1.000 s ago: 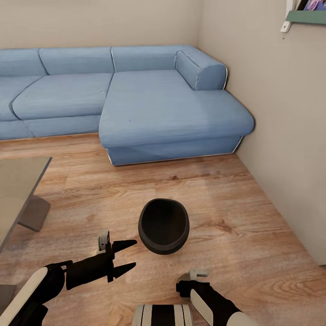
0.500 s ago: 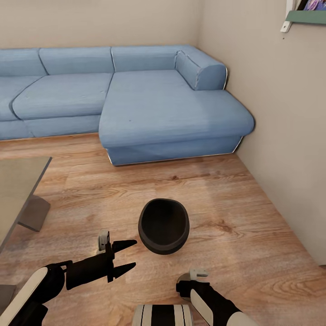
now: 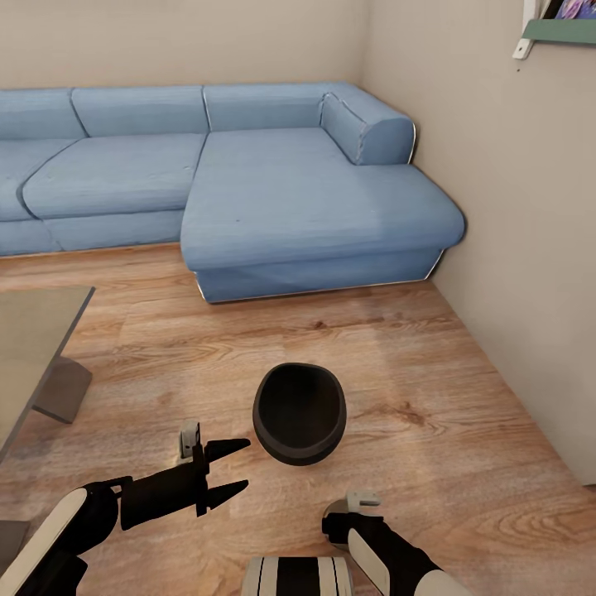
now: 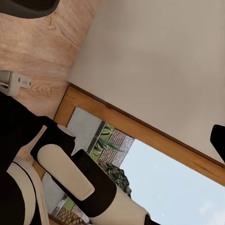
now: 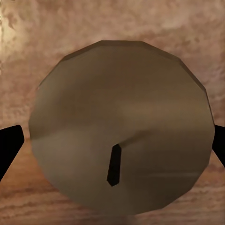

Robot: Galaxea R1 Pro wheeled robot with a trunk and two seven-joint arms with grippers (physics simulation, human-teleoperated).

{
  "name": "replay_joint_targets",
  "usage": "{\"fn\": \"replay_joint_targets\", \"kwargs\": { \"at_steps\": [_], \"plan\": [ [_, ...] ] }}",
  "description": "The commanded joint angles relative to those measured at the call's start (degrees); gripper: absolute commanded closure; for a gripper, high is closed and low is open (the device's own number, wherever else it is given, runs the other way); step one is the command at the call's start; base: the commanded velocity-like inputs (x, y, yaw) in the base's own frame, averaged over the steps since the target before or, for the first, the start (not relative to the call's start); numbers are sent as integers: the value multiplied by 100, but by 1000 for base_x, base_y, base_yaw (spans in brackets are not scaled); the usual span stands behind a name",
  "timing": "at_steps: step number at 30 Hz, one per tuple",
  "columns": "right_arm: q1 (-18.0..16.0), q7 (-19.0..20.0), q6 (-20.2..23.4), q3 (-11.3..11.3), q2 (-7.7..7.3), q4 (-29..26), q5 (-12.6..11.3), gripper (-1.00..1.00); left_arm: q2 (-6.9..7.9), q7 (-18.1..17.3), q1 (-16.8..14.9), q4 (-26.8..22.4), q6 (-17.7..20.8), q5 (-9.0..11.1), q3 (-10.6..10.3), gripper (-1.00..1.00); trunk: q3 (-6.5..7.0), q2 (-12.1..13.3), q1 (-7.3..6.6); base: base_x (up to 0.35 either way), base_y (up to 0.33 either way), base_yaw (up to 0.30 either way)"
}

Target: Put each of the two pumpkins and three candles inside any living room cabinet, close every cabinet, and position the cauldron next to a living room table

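Note:
The black cauldron (image 3: pixel 299 411) stands upright on the wooden floor with its wide mouth empty. Just beside it, nearer to me, my left gripper (image 3: pixel 234 468) hangs open with nothing between its fingers. My right gripper (image 5: pixel 117 145) points straight down over a candle (image 5: pixel 122 108) standing on the floor, whose pale round top shows a dark wick. The dark fingertips (image 5: pixel 9 145) sit at either side of the candle, open around it. In the head view a sliver of this candle (image 3: pixel 335 507) shows under my right wrist. The glass table (image 3: pixel 33 331) is at the left, some way from the cauldron.
A blue corner sofa (image 3: pixel 314 199) fills the far side of the room. A beige wall (image 3: pixel 530 248) runs along the right, with a green shelf (image 3: pixel 559 29) high up. The table's grey leg (image 3: pixel 62 389) stands on the floor at the left.

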Motion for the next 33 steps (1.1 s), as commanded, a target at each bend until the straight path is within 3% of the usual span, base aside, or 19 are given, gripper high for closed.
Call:
{"fn": "replay_joint_targets", "kwargs": {
  "at_steps": [1, 12, 33],
  "plan": [
    [-4, -55, 17, 48, -6, -10, -47, 100, 3, 54, -3, -2, 0, 60, -3, -100, -4, -2, -1, 0, 0, 0],
    [-4, -54, 12, 48, -6, -10, -47, 100, 3, 54, -3, -1, 0, 67, 5, -100, -4, -2, -1, 0, 0, 0],
    [-4, -102, 51, 35, -13, -10, -71, 100, 3, 70, -3, 64, -22, 63, 10, -100, 461, 26, -55, 0, 0, 0]
  ]
}}
